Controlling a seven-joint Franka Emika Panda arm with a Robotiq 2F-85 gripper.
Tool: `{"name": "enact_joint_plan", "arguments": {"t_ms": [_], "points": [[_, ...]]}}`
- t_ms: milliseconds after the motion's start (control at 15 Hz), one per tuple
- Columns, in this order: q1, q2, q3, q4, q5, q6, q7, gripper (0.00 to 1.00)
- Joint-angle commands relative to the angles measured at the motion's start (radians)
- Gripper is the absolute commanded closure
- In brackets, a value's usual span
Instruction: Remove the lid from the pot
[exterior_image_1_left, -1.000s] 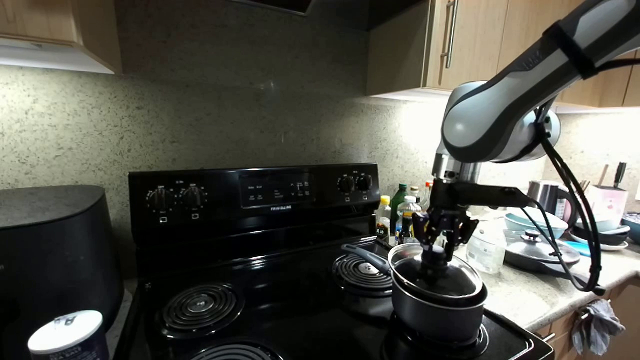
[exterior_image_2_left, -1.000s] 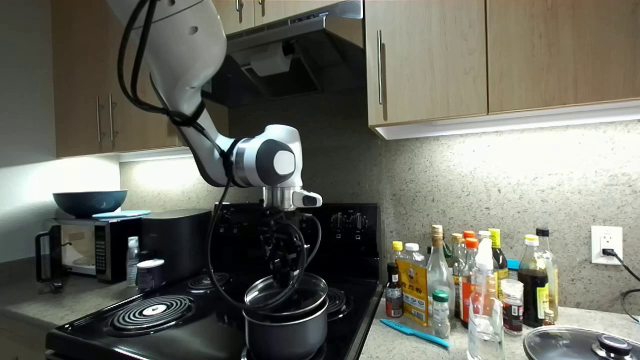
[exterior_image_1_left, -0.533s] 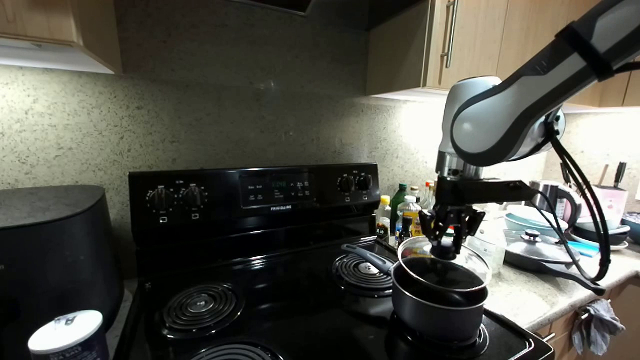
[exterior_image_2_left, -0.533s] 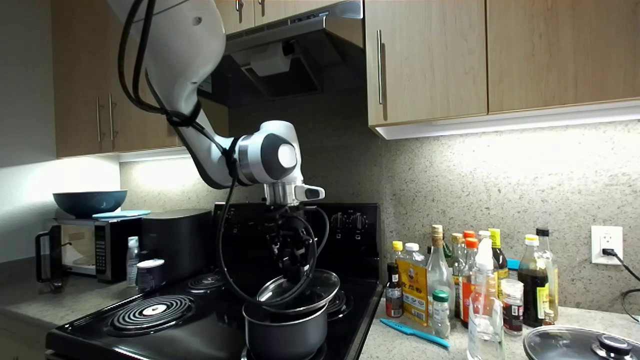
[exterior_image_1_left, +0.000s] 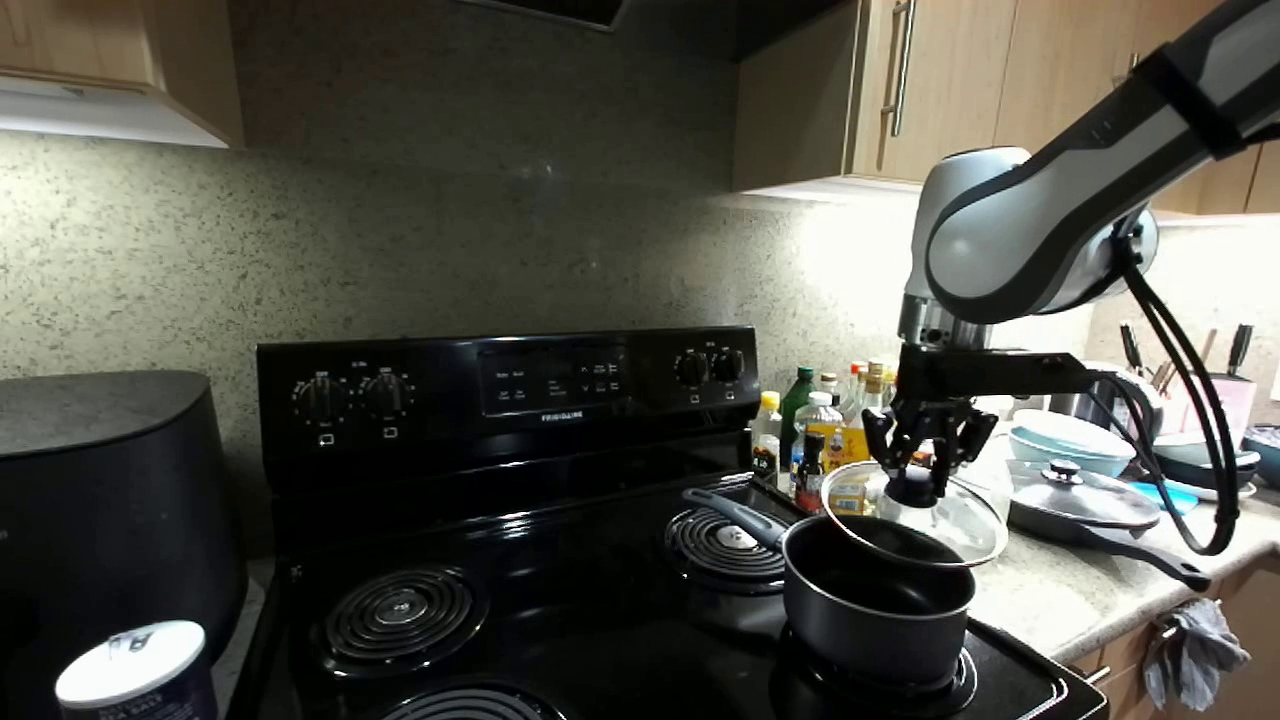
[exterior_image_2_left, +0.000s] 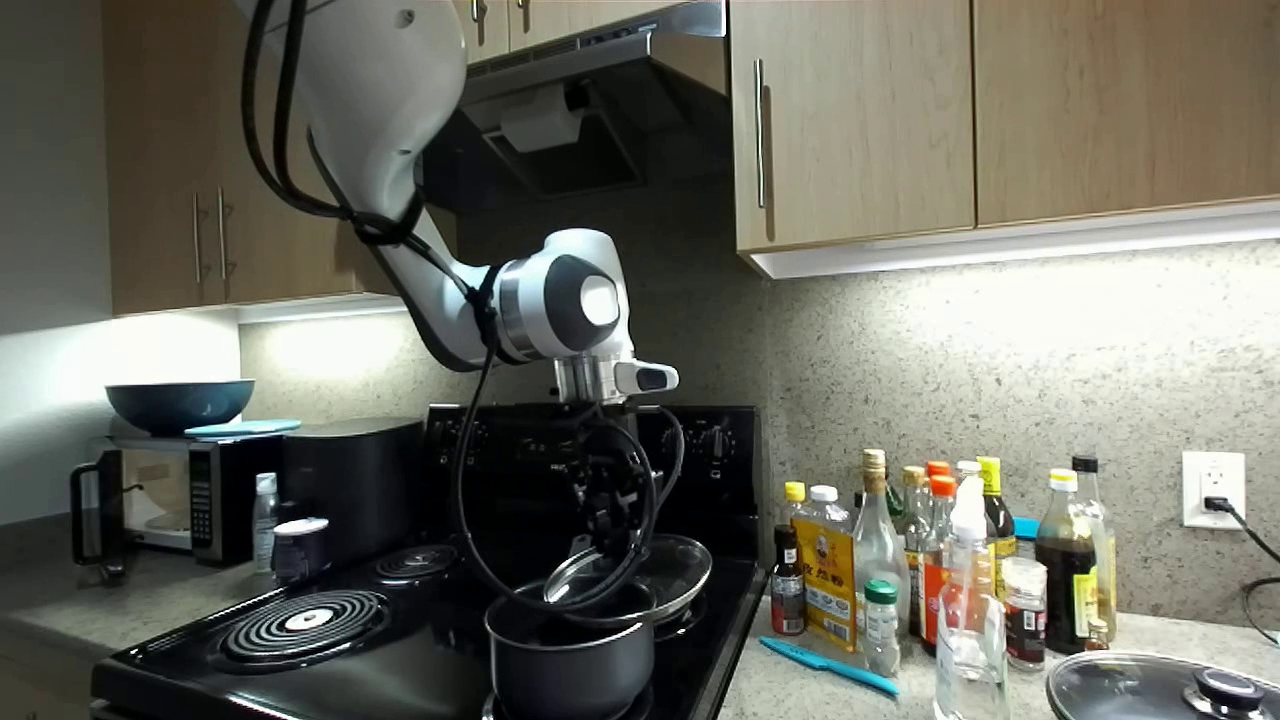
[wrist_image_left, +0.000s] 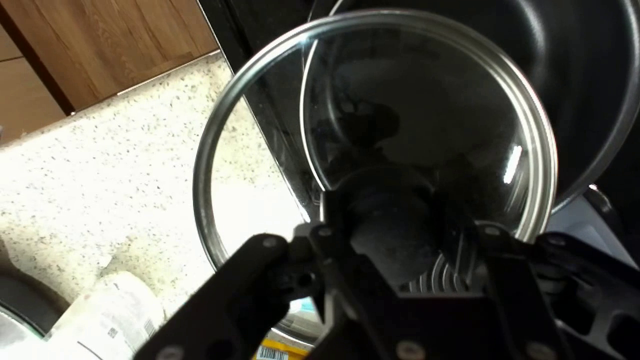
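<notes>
The lid is clear glass with a metal rim and a dark knob; it shows in both exterior views (exterior_image_1_left: 965, 525) (exterior_image_2_left: 685, 575) and fills the middle of the wrist view (wrist_image_left: 425, 90). My gripper (exterior_image_1_left: 915, 482) is shut on the knob (wrist_image_left: 395, 245), with a finger on each side of it. The lid hangs slightly tilted, above and off to one side of the pot. The dark grey pot (exterior_image_1_left: 875, 635) stands on a burner, its inside largely exposed; it also shows in an exterior view (exterior_image_2_left: 570, 670) and the wrist view (wrist_image_left: 585, 90). My gripper (exterior_image_2_left: 610, 540) is partly behind cables there.
Several bottles (exterior_image_2_left: 880, 560) stand on the counter beside the stove. A clear spray bottle (exterior_image_2_left: 970, 650) and a blue knife-like item (exterior_image_2_left: 828, 667) are there too. A lidded pan (exterior_image_1_left: 1085, 500) sits further along. The pot's handle (exterior_image_1_left: 735, 515) points toward the rear burner.
My gripper and the lid have risen and moved right in both exterior views, from over the pot to beside its opening. More of the pot's inside shows. The pot has stayed put.
</notes>
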Motion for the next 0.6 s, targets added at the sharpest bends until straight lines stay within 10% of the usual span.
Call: {"name": "enact_joint_plan", "arguments": {"t_ms": [0, 67, 533], "points": [[-0.006, 0.0, 0.006, 0.002, 0.001, -0.003, -0.001, 0.52], [-0.006, 0.0, 0.006, 0.002, 0.001, -0.003, 0.0, 0.77], [-0.046, 0.02, -0.036, 0.074, 0.241, -0.079, -0.075, 0.77]]}}
